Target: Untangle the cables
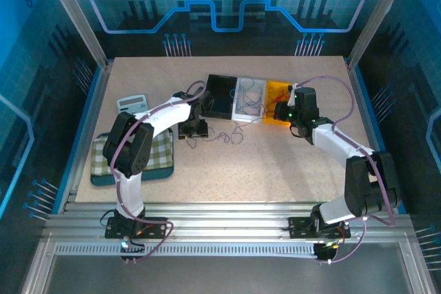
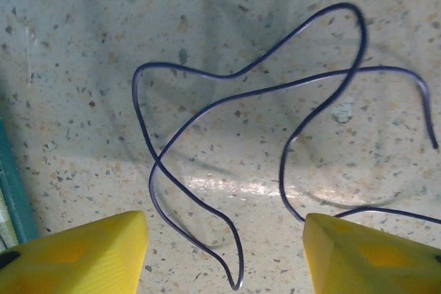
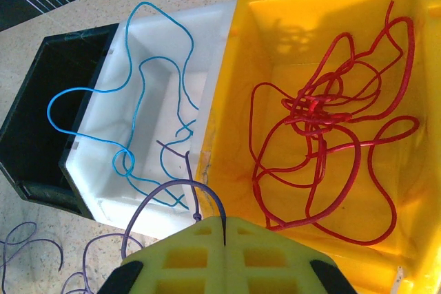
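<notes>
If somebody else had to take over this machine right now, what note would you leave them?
Left gripper: open, low over a loose purple strand on the table.
Right gripper: shut, pinching a purple cable above the yellow bin, near the white one.
Done: red cables lie in the yellow bin, knotted in the middle; a blue cable is in the white bin, partly hanging over its rim.
Left: the purple ones are outside the bins and loop over themselves.

Free: bare table (image 1: 275,170) near edge | Blocked: 3 bins (image 1: 239,101) rear, cloth (image 1: 162,155) left, cables (image 1: 224,135) centre
</notes>
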Motion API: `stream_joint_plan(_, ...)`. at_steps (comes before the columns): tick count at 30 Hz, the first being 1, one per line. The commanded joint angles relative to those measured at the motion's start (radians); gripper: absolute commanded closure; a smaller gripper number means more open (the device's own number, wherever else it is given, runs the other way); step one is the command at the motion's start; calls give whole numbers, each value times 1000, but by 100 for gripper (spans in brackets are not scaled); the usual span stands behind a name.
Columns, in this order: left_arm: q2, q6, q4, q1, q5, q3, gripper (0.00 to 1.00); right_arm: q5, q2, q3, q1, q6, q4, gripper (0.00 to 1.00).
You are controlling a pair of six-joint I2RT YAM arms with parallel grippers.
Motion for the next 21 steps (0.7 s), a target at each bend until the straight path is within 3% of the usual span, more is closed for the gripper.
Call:
stream_joint_plan(1,-37,-19,7,15,-9,-36,26,-5,-15,1,-12,-5,-2,100)
stream_joint_plan(5,-36,-47,84,36,41,-85,15,-9,-17,-2,-13,-9,-1,100)
stream_joint_plan(11,4,-46,169,49,75,-82,17,-18,-15,-5,-12,-3,0,100)
stream_joint_plan(17,52,-44,158,50,85,-46,39,-17,-21,-5,-12,0,-2,100)
stream_joint_plan(21,70,-40,150,47,94,-30,66,-15,-19,-2,-12,-4,-3,100)
